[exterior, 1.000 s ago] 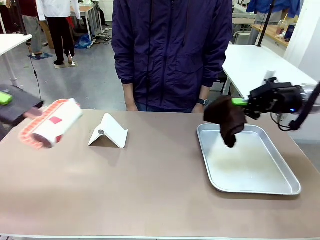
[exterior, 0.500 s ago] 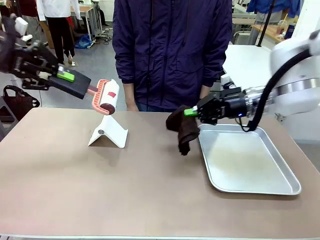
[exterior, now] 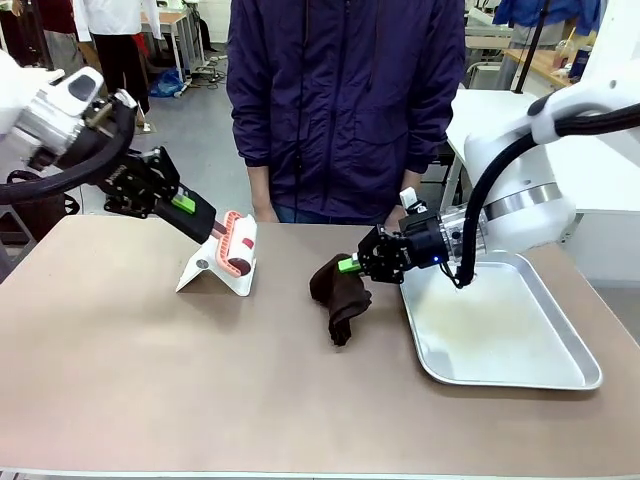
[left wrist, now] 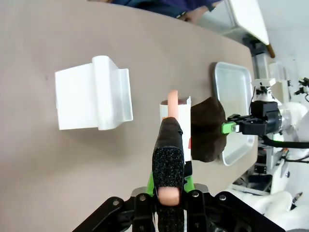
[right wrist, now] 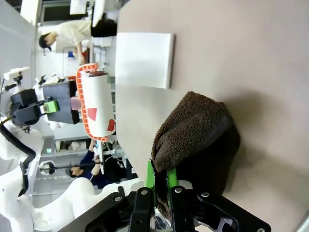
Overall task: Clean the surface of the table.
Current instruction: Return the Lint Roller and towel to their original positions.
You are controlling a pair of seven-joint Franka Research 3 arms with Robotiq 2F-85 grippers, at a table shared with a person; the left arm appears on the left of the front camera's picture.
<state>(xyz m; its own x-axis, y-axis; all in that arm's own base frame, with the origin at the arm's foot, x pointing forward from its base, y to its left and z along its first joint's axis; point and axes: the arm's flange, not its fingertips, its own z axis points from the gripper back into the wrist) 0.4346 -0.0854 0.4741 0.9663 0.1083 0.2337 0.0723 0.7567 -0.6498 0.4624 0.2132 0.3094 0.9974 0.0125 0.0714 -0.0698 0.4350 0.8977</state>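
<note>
- Across the frame's lower half, the bench (exterior: 200,380) looks unwiped; I judge cleaning barely begun.
- Right fingers (exterior: 350,265) pinch a brown cloth (exterior: 338,293), center.
- Left fingers (exterior: 188,206) clamp a lint roller (exterior: 238,244), upper left.

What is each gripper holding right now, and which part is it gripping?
The left gripper is shut on the lint roller, gripping its handle. The right gripper is shut on the brown cloth, pinching its upper edge so the rest hangs toward the table.
</note>
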